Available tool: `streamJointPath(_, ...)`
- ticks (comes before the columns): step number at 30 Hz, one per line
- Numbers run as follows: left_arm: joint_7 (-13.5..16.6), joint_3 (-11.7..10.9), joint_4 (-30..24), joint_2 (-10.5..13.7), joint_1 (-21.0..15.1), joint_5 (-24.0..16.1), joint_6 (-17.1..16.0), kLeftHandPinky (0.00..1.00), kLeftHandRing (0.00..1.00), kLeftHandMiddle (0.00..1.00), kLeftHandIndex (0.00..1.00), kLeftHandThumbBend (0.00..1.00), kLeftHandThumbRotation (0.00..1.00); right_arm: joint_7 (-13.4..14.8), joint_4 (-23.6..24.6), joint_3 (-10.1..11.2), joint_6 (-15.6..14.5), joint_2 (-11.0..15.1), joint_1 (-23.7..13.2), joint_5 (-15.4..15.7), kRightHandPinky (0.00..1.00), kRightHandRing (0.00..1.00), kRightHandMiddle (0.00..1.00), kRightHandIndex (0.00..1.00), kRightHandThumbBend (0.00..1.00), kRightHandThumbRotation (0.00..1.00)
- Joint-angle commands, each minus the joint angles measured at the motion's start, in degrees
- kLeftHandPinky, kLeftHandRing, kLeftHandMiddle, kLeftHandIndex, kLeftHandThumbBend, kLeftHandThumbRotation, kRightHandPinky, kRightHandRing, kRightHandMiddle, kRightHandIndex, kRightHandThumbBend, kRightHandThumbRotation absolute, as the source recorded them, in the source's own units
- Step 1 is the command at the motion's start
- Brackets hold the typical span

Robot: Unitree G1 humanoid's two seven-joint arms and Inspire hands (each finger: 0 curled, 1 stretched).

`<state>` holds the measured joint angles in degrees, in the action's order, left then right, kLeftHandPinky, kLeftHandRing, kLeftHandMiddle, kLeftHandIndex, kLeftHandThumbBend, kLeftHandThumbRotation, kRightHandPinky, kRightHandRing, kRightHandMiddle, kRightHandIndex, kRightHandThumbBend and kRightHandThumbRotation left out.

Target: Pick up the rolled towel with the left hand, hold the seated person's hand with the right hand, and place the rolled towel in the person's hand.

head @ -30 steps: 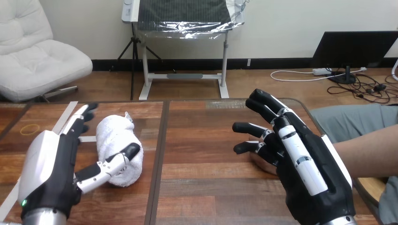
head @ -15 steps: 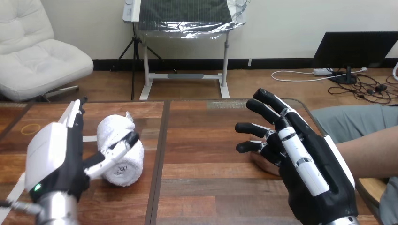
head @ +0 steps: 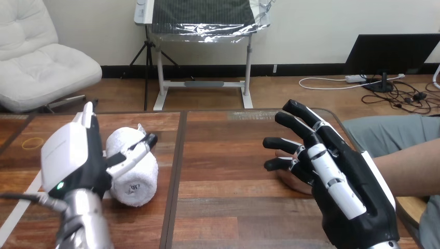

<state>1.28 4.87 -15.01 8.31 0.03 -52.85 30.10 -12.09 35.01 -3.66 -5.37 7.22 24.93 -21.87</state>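
White terry roll first: the rolled towel [head: 132, 168] lies on the left half of the wooden worktop [head: 223, 155], one end face turned toward the near edge. The left hand [head: 70, 153] hovers above and to the left of it. The thumb is held above the top of the roll and the fingers are clear of its far-left flank, so the towel isn't pinched between the two. From this head view it looks like the roll is resting on the wood, not lifted yet, though I can't be totally sure about the underside.

Over on the right, the right hand [head: 340, 181] hangs with its fingers spread and only loosely bent, closed on nothing. The person's hand [head: 294, 182] peeks out underneath it, low on the worktop, with the forearm [head: 410, 166] coming in from the right edge. The robot's hand is over it, and I can't tell if they touch. Can't tell if the palm faces up either.

So my read: we're in the pick-up step, grasp not yet begun, and the hold on the person isn't done. Next the left hand needs to reach the roll for a firm squeeze and a clean lift. The right has to settle down and wrap gently round the person's hand. After that the towel travels right, well across the worktop.
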Motion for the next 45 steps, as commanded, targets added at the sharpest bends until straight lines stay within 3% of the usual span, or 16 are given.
streamJointPath(1, 1.06, 1.15, 4.50, -0.04, -8.74, -1.99, 2.67, 0.82, 0.89, 0.94, 0.98, 0.76, 0.75, -0.95, 0.82, 0.76, 1.39, 0.37, -1.88, 0.06, 0.56, 0.72, 0.86, 0.87, 0.10, 0.38)
streamJointPath(9, 0.77, 1.79, 8.70, -0.52, -13.65, -0.97, 6.27, 0.78, 0.89, 0.93, 0.98, 0.78, 0.82, -1.06, 1.00, 0.87, 0.43, 0.34, -2.13, -0.34, 0.60, 0.74, 0.87, 0.88, 0.12, 0.34)
streamJointPath(16, -0.09, 2.98, 11.76, -0.85, -17.50, -0.56, 9.26, 0.74, 0.86, 0.92, 0.98, 0.83, 0.89, -0.82, 1.12, 0.35, 0.95, 0.62, -2.51, 2.15, 0.60, 0.74, 0.86, 0.88, 0.11, 0.32)
streamJointPath(21, -0.85, 3.91, 14.33, -0.61, -19.99, -0.43, 11.20, 0.67, 0.78, 0.85, 0.96, 0.87, 0.94, -0.81, 1.41, 0.14, 0.58, 0.66, -2.88, 3.28, 0.61, 0.74, 0.86, 0.88, 0.11, 0.31)
streamJointPath(31, -4.66, 7.38, 21.59, 0.62, -26.30, -2.34, 18.50, 0.51, 0.62, 0.69, 0.94, 0.92, 0.98, -1.22, 1.96, 0.04, 0.35, 1.07, -3.18, 4.85, 0.63, 0.77, 0.87, 0.89, 0.11, 0.29)
streamJointPath(32, -5.34, 8.26, 22.83, 0.99, -27.30, -2.76, 19.68, 0.45, 0.55, 0.63, 0.93, 0.92, 0.99, -1.32, 1.96, 0.15, 0.27, 1.09, -3.22, 4.84, 0.63, 0.77, 0.87, 0.90, 0.11, 0.29)
streamJointPath(40, -8.35, 11.08, 27.83, 1.96, -31.51, -3.92, 25.20, 0.41, 0.52, 0.61, 0.91, 0.93, 0.98, -1.46, 2.56, 0.64, -0.73, 1.43, -3.40, 4.38, 0.64, 0.78, 0.87, 0.90, 0.13, 0.30)
streamJointPath(45, -8.92, 12.61, 30.24, 2.67, -32.98, -4.09, 27.16, 0.46, 0.57, 0.66, 0.90, 0.95, 0.99, -1.67, 2.73, 1.02, -0.95, 1.89, -3.33, 4.04, 0.65, 0.78, 0.88, 0.90, 0.13, 0.31)
